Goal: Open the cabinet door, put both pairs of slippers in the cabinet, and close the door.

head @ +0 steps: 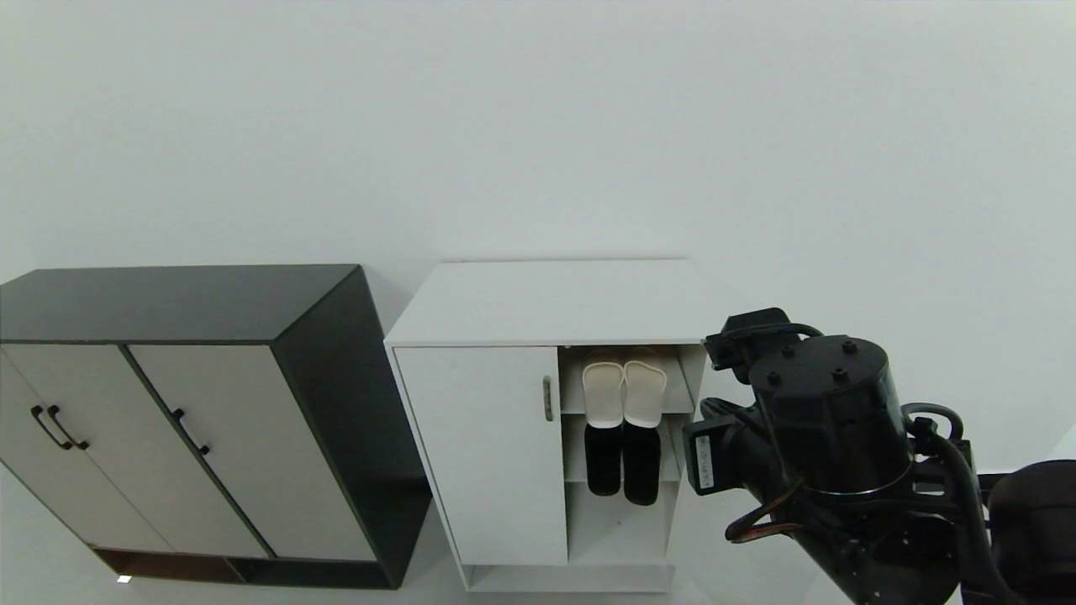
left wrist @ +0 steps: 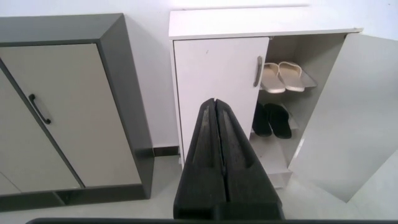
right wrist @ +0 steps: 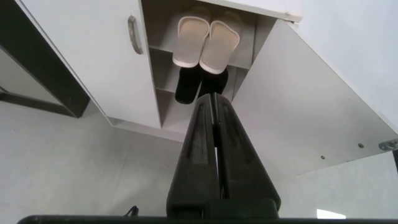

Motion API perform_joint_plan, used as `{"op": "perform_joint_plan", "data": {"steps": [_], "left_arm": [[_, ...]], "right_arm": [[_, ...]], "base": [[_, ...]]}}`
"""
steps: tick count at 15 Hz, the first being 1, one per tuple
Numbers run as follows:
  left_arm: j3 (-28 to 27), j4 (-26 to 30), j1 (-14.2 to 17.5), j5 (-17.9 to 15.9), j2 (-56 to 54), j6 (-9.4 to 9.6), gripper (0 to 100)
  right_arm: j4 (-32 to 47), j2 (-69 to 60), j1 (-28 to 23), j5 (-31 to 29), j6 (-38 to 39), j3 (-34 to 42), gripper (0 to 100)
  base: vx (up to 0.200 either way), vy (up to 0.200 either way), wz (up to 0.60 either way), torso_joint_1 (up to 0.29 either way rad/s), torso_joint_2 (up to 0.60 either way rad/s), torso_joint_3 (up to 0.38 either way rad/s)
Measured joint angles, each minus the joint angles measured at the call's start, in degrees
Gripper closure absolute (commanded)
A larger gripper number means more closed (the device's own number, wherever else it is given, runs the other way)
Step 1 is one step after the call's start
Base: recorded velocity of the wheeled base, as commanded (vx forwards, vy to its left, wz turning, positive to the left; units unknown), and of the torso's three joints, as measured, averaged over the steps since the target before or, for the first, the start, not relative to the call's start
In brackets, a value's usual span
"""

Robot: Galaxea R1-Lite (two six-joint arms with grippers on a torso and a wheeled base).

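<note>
The white cabinet (head: 546, 302) stands against the wall with its right door (left wrist: 354, 118) swung wide open and its left door (head: 487, 454) closed. A pair of white slippers (head: 624, 391) lies on the top shelf, toes inward. Below it, a pair of black slippers (head: 622, 460) rests on the middle shelf. My left gripper (left wrist: 215, 102) is shut and empty, held back from the cabinet, facing its closed left door. My right gripper (right wrist: 213, 98) is also shut and empty, just in front of the open compartment, with the open door (right wrist: 298, 112) beside it.
A larger black cabinet (head: 210, 403) with grey doors stands left of the white one, with a narrow gap between them. The bottom compartment (head: 618, 525) of the white cabinet holds nothing. Pale floor spreads in front.
</note>
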Motion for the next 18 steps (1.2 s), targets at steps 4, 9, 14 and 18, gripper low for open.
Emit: {"op": "perform_joint_plan", "data": {"steps": [4,9,14,18], "left_arm": [[0.00,0.00,-0.05,0.00,0.00,0.02,100],[0.04,0.02,-0.05,0.05,0.00,0.02,100],[0.01,0.00,0.00,0.07,0.00,0.00,100],[0.01,0.00,-0.02,0.05,0.00,0.00,100]], "right_arm": [[0.02,0.00,-0.09,0.05,0.00,0.11,100],[-0.09,0.06,-1.77,1.08,0.02,-0.10,100],[-0.09,0.88,-7.53,7.77,-0.34,-1.89,100],[-0.17,3.23,-13.90,11.74,-0.30,-5.38,100]], "base": [[0.000,0.000,-0.60,0.006,0.00,0.002],[0.000,0.000,-0.24,-0.001,0.00,0.001],[0.000,0.000,0.00,0.000,0.00,0.000],[-0.150,0.000,0.00,0.004,0.00,-0.002]]}}
